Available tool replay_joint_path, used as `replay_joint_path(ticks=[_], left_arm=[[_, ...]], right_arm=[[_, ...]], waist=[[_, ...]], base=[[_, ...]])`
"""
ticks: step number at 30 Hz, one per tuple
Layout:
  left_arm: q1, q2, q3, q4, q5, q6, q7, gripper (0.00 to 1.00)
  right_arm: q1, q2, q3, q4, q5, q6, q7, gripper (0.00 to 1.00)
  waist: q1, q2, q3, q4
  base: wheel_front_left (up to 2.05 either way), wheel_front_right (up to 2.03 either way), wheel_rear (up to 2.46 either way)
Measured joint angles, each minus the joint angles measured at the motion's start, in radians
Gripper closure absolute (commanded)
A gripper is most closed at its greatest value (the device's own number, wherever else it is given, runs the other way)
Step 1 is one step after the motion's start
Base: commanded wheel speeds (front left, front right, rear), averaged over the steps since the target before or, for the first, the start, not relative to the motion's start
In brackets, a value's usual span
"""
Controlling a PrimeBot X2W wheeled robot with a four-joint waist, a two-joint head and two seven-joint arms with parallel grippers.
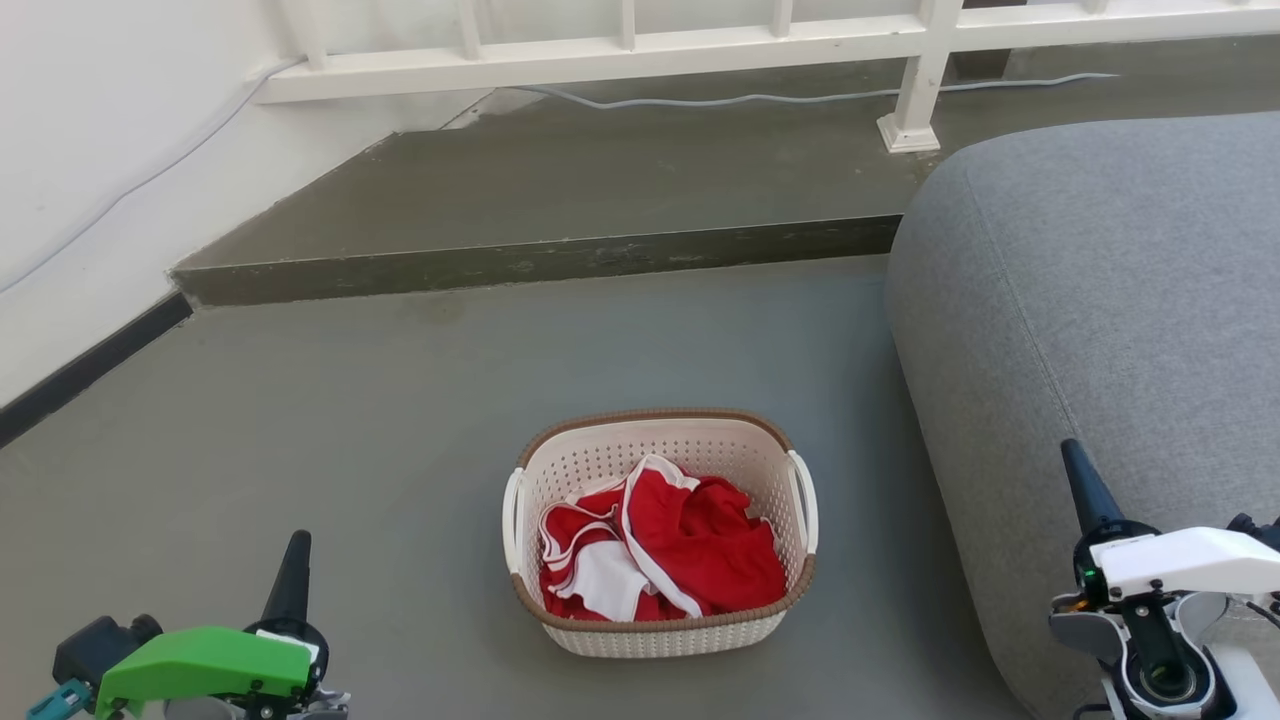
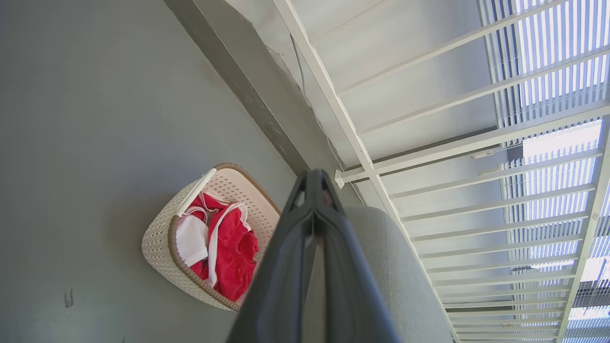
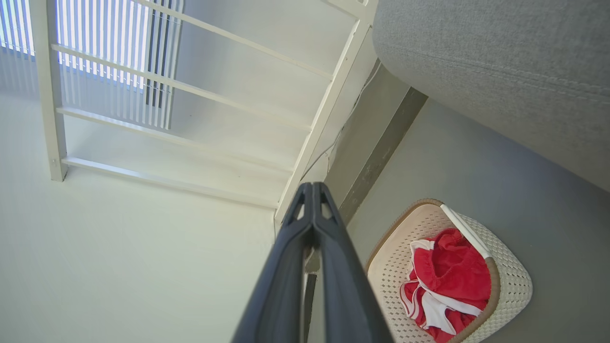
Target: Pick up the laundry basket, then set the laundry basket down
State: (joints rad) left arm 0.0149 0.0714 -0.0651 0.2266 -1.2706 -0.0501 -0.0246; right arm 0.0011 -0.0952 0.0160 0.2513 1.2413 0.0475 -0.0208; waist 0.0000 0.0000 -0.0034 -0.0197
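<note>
The laundry basket (image 1: pixel 660 634) stands on the grey floor at the middle bottom of the head view, cream-white and perforated, with a brown rim and white side handles. Red and white clothing lies inside it. My left gripper (image 1: pixel 298 540) is at the lower left, well to the basket's left, fingers shut together on nothing. My right gripper (image 1: pixel 1072 450) is at the lower right, in front of the grey couch, also shut and empty. The left wrist view has the basket (image 2: pixel 162 238) left of my shut left gripper (image 2: pixel 314 174). In the right wrist view the basket (image 3: pixel 512 271) sits right of my shut right gripper (image 3: pixel 313 186).
A large grey couch (image 1: pixel 1100 300) stands right of the basket. Behind the basket a low raised step (image 1: pixel 540 262) crosses the floor, with a white railing (image 1: pixel 620 50) and a cable beyond. A white wall (image 1: pixel 90 150) with a dark baseboard runs along the left.
</note>
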Motion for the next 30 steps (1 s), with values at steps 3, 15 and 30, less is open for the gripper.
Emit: replay_joint_path(ticks=[3, 15, 30], left_arm=[[-0.002, 0.000, 0.005, 0.006, -0.041, -0.004, 0.011, 1.00], [-0.025, 0.000, 0.040, 0.023, -0.193, -0.037, 0.043, 1.00], [-0.060, 0.001, 0.089, 0.040, -0.374, -0.069, 0.086, 1.00]], right_arm=[[-0.009, 0.001, -0.012, 0.004, 0.042, 0.007, 0.010, 1.00], [-0.027, 0.012, -0.053, 0.013, 0.202, 0.036, 0.049, 1.00], [-0.057, 0.029, -0.106, 0.021, 0.397, 0.067, 0.092, 1.00]], waist=[[0.0000, 0.0000, 0.001, 0.002], [0.0000, 0.0000, 0.003, 0.010], [0.0000, 0.0000, 0.006, 0.020]], base=[[0.00, 0.00, 0.00], [0.00, 0.00, 0.00], [0.00, 0.00, 0.00]])
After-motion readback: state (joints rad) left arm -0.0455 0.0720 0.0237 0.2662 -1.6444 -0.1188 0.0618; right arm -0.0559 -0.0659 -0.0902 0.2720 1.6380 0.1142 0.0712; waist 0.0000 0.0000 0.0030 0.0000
